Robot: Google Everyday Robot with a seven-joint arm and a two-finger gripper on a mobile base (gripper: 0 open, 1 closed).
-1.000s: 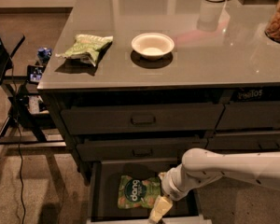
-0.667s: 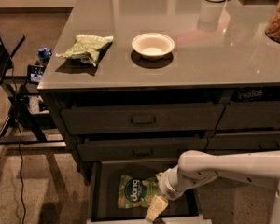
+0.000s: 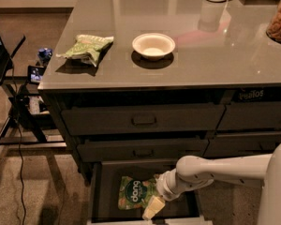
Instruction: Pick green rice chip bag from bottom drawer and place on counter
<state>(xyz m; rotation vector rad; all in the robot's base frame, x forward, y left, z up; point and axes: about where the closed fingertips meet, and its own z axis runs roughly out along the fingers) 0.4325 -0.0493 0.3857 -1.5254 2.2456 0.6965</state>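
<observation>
Near: my gripper (image 3: 153, 206) is coming down above the bottom drawer (image 3: 104, 198), at the lower right edge of the green rice chip bag (image 3: 132, 194). Over the last second it has slid a little leftward, closing on the bag. The bag has not shifted and lies flat on the drawer floor, logo up.

Reading: approach nearly done, grasp not yet made.

Gripper open or closed: open. I cannot tell from here whether it touches the pouch or sits just beside it. Nothing lifted.

Further up: two shallower drawers, both shut.

Far: the counter (image 3: 201, 64), my drop-off later, carrying a paler green bag (image 3: 86, 48) and a white bowl (image 3: 153, 45).
</observation>
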